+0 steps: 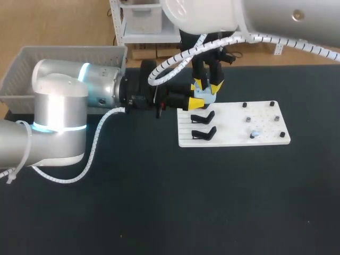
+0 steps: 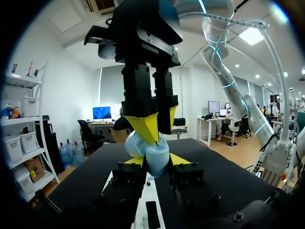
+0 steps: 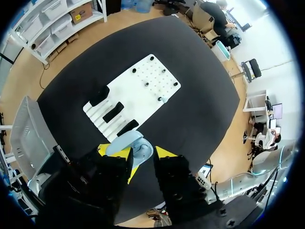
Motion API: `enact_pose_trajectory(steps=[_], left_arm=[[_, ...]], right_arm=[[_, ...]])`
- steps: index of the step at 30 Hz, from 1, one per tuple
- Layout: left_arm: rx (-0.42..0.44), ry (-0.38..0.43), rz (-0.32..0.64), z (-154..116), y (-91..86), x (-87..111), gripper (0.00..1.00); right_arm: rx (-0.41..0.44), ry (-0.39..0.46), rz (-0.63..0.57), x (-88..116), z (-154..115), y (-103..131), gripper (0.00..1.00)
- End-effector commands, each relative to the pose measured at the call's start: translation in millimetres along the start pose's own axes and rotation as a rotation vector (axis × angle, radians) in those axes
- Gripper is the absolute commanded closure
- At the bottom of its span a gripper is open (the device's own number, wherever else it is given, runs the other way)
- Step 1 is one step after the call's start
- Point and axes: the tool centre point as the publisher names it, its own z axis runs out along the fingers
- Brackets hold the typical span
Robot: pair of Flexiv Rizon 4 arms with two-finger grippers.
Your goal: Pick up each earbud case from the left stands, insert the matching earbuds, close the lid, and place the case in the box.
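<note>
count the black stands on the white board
3, in a row at one end of the white board: far stand partly hidden by the earbud case, middle stand, near stand.

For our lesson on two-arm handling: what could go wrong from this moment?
1. The pale blue plastic earbud case is held off the table in the left gripper, with the right gripper crowding it; a nudge could knock it loose.
2. If dropped, it might strike the black stands on the white pegged board below.
</note>
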Motion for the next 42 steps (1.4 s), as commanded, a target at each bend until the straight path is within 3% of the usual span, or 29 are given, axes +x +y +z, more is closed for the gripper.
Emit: enact_pose_trajectory(steps=[1, 5, 6, 12, 16, 25, 29, 42], left_arm=[[-0.005, -0.004, 0.004, 0.7, -2.0, 0.7, 1.00], [-0.005, -0.004, 0.004, 0.7, -2.0, 0.7, 1.00], [-0.005, -0.004, 0.004, 0.7, -2.0, 0.7, 1.00], [-0.005, -0.004, 0.004, 0.7, -2.0, 0.7, 1.00], [-0.005, -0.004, 0.004, 0.7, -2.0, 0.7, 1.00], [-0.005, -0.004, 0.004, 0.7, -2.0, 0.7, 1.00], [-0.005, -0.004, 0.004, 0.7, -2.0, 0.7, 1.00], [-0.005, -0.004, 0.004, 0.7, -2.0, 0.7, 1.00]], right_arm=[[-0.029, -0.009, 0.001, 5.6, -7.2, -15.1, 0.00], [-0.059, -0.028, -0.002, 12.6, -14.9, -37.0, 0.00], [-0.074, -0.029, -0.004, 13.2, -16.7, -42.8, 0.04], [-0.196, -0.139, -0.156, 16.6, -17.1, -75.4, 0.00], [-0.278, -0.107, -0.192, 10.3, -11.4, -89.7, 0.20], [-0.346, -0.052, -0.226, -13.9, 9.0, -118.8, 0.15], [-0.347, -0.073, -0.277, -17.6, 16.6, -123.7, 0.00], [-0.308, -0.158, -0.419, -42.6, 74.4, -106.4, 0.00]])
